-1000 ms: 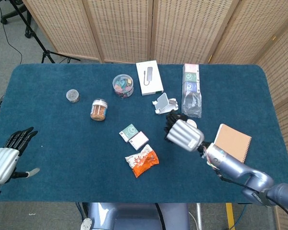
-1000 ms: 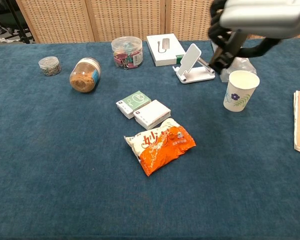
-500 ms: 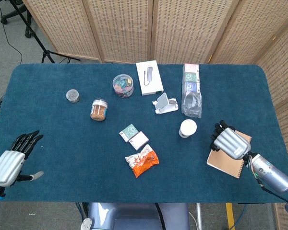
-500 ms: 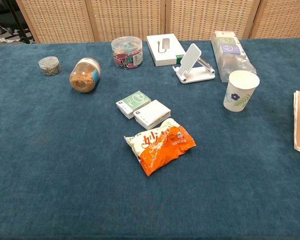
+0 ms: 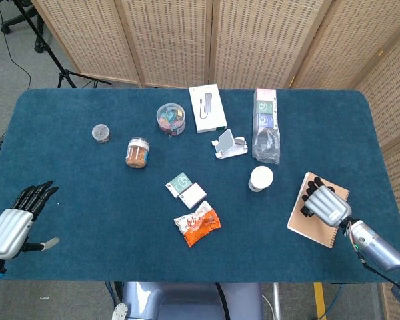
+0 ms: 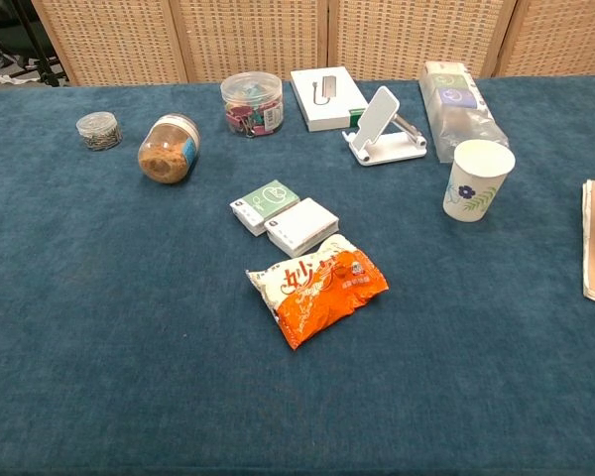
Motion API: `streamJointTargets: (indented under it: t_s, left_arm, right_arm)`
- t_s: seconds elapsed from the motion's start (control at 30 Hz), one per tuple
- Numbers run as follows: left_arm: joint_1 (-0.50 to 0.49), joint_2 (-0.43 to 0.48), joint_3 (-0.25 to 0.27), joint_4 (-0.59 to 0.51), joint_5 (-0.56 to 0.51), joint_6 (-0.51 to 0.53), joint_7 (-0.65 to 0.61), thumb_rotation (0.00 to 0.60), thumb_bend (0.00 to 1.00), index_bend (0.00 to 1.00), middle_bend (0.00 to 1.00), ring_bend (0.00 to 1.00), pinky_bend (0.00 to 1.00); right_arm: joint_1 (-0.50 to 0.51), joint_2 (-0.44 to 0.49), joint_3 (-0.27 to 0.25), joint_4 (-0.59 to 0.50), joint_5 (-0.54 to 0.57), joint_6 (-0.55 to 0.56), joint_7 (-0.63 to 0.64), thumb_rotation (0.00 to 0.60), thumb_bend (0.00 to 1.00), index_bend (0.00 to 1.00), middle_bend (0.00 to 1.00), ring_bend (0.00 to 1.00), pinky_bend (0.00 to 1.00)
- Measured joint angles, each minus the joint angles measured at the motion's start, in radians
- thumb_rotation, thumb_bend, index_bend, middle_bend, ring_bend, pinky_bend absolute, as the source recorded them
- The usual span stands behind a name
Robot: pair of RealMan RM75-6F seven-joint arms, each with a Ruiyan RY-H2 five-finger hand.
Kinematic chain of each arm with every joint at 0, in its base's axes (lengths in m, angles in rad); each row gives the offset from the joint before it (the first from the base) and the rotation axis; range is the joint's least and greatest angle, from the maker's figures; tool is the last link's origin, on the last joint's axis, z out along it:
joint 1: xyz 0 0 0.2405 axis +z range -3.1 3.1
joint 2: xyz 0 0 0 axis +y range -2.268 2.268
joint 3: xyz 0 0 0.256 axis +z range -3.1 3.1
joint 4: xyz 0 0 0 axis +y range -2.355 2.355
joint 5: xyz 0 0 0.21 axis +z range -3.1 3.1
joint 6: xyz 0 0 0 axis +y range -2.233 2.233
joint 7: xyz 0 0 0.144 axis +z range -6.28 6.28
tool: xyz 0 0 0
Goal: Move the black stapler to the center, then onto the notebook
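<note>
Right hand [image 5: 325, 203] over notebook [image 5: 311, 230], lower right, closure not discernible — risk: unseen black stapler sliding off on release; left hand [image 5: 13, 223] spread, empty.

Blue cloth-covered table [image 5: 67, 220] fills most of the head view, rounded corners. Behind it, along the top of the frame — folding wicker screen [image 5: 173, 40], light wood frames, woven panels. Upper left: grey floor [image 5: 3, 63], black tripod legs [image 5: 50, 57], a cable. Lighting even, diffuse — shadows soft.

Right robot hand [image 5: 324, 203] lies over the notebook [image 5: 318, 210].
</note>
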Motion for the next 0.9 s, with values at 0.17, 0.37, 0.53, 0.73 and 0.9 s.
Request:
streamJointTargets:
  t_s: [0.17,0.37,0.53,0.73,0.9]
  left_arm:
    - [0.001,0.001,0.001,-0.001,0.003,0.001,-0.001,0.6,0.0,0.0,0.0,0.0,0.0]
    - [-0.001,0.0,0.002,-0.003,0.001,-0.008,0.005,0.6,0.0,0.0,0.0,0.0,0.0]
    - [-0.001,-0.001,-0.001,-0.005,-0.005,-0.01,0.007,0.6,0.0,0.0,0.0,0.0,0.0]
    - [-0.001,0.0,0.0,-0.006,-0.003,-0.012,0.006,0.6,0.0,0.0,0.0,0.0,0.0]
    - [0.0,0.0,0.0,-0.006,-0.002,-0.011,0.006,0.6,0.0,0.0,0.0,0.0,0.0]
  right_arm:
    - [-0.01,-0.03,-0.012,0.047,-0.001,-0.007,0.008,0.6,0.67,0.59,0.48,0.31,0.3]
    - [-0.017,-0.047,-0.015,0.064,0.015,-0.034,0.009,0.6,0.55,0.49,0.32,0.24,0.31]
    - [-0.021,-0.037,0.002,0.015,0.067,-0.083,-0.033,0.6,0.26,0.24,0.07,0.03,0.31]
    - [-0.023,0.007,0.023,-0.094,0.091,-0.095,-0.114,0.6,0.24,0.17,0.01,0.0,0.31]
    - [-0.032,0.068,0.044,-0.198,0.088,-0.022,-0.143,0.6,0.23,0.16,0.01,0.0,0.31]
